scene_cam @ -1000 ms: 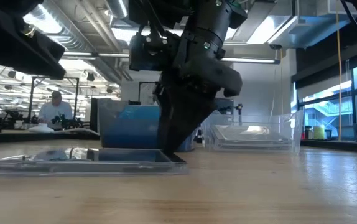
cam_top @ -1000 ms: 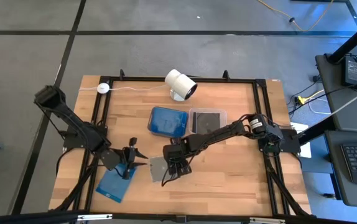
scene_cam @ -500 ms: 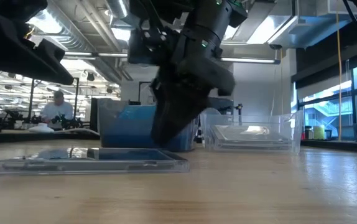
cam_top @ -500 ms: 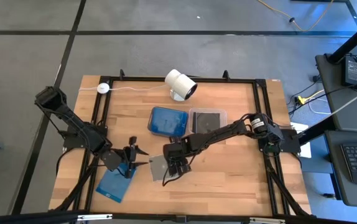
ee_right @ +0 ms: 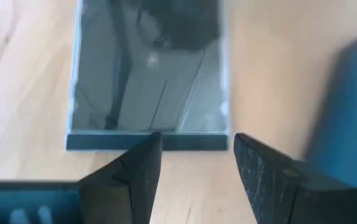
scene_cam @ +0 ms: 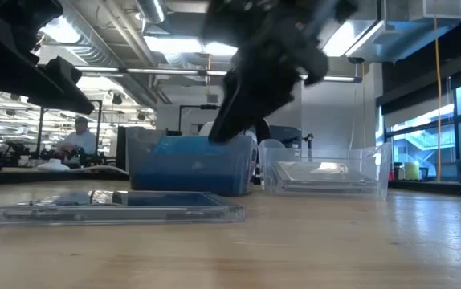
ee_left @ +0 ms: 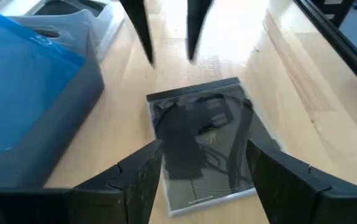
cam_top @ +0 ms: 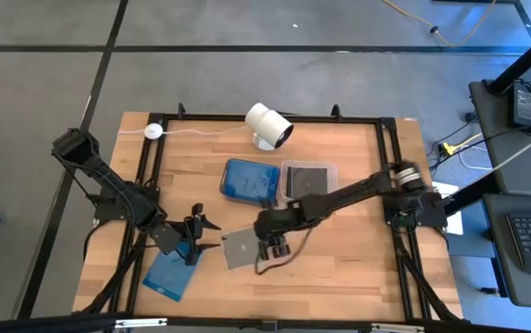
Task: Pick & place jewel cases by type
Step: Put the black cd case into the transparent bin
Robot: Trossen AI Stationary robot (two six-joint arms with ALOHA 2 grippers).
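Centrally on table (cam_top: 339, 268): grey jewel case (cam_top: 240, 248) lying flat, free, between left gripper (cam_top: 203, 235) and right gripper (cam_top: 273, 250), both spread and empty. Blue jewel case (cam_top: 166, 276) partly hidden under left arm. Low view: grippers blurred, cropped.

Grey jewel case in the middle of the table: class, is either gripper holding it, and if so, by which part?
Neither. The grey jewel case lies flat on the table. The right gripper hovers open beside it; the left gripper is open and empty too.
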